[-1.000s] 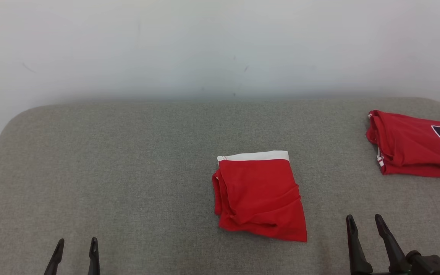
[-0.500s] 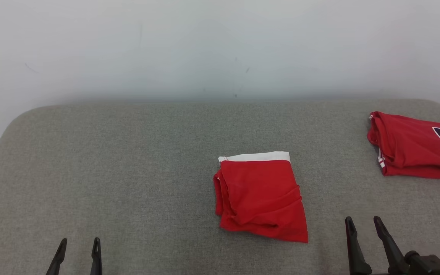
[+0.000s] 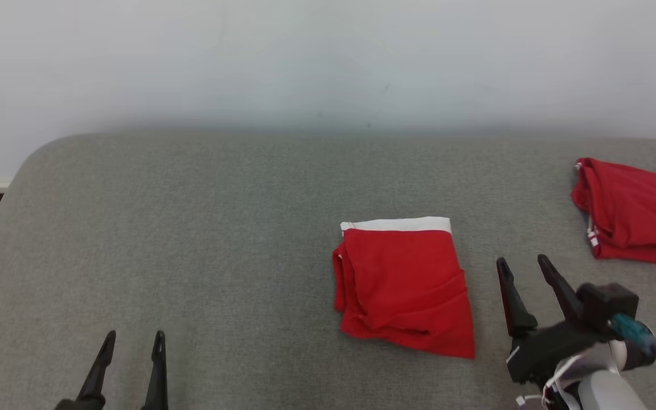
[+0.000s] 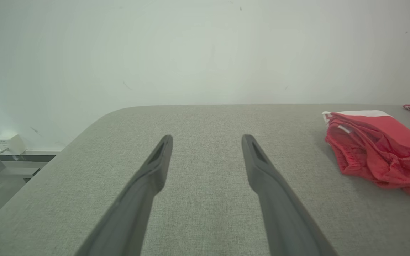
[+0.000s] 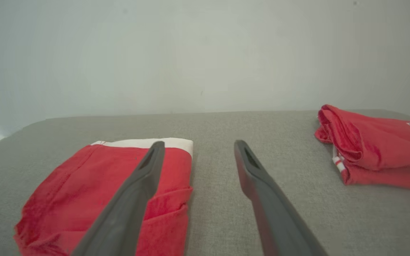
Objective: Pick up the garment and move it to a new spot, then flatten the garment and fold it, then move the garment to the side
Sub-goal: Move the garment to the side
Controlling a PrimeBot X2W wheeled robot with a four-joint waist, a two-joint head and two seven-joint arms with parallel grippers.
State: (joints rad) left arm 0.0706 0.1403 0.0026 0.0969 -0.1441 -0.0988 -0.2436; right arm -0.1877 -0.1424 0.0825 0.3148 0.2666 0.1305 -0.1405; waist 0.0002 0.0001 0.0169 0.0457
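Note:
The garment (image 3: 402, 285) is a folded red piece with a white band along its far edge, lying flat near the middle of the grey padded table (image 3: 191, 228). My right gripper (image 3: 521, 261) is open just right of it, not touching, nothing between its fingers. In the right wrist view the garment (image 5: 94, 185) lies at the lower left, partly behind the left finger of my right gripper (image 5: 198, 144). My left gripper (image 3: 135, 334) is open at the near left, well apart from the garment. In the left wrist view my left gripper (image 4: 206, 138) points over bare table, the garment (image 4: 376, 156) off to the right.
A second folded red jersey (image 3: 635, 216) with a dark number lies at the table's far right, also in the right wrist view as the jersey (image 5: 376, 149). A pale wall stands behind the table. The table's left corner is rounded, with floor beyond.
My right gripper has moved forward, up beside the garment's right edge, and more of its wrist shows. The head camera has shifted a little. The garment lies as before.

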